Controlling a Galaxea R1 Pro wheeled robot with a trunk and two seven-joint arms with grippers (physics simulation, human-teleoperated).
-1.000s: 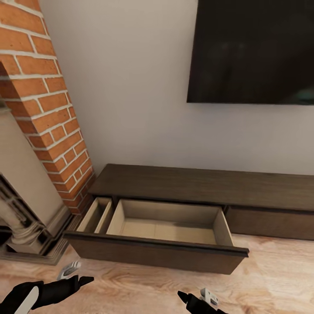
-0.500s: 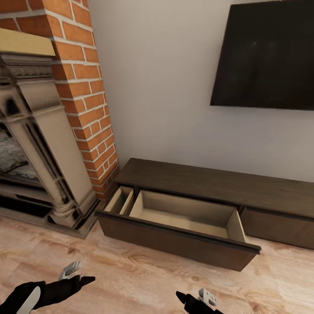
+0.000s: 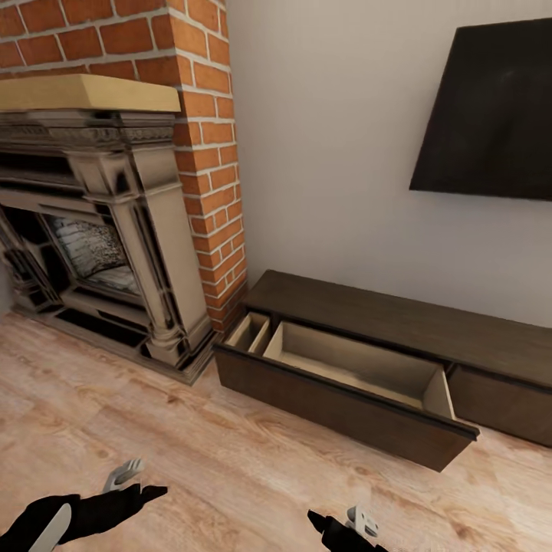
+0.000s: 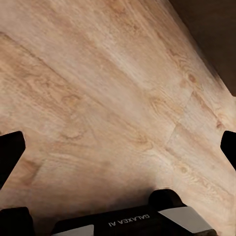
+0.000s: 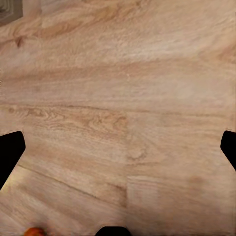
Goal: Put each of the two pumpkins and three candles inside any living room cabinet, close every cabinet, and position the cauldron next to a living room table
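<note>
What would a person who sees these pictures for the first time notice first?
Probably the cabinet, long, low and dark brown against the white wall, with one wide drawer pulled out and its pale interior showing nothing inside. To its left stands the ornate grey-beige fireplace set in red brick, and above the cabinet hangs a black TV screen.

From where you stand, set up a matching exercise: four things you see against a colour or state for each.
Things:
1. cabinet drawer
2. fireplace surround
3. TV screen
4. chimney wall

States:
A. red brick
B. pulled open, pale inside
C. black, hung on the wall
D. ornate grey-beige

Pairs: 1-B, 2-D, 3-C, 4-A
</note>
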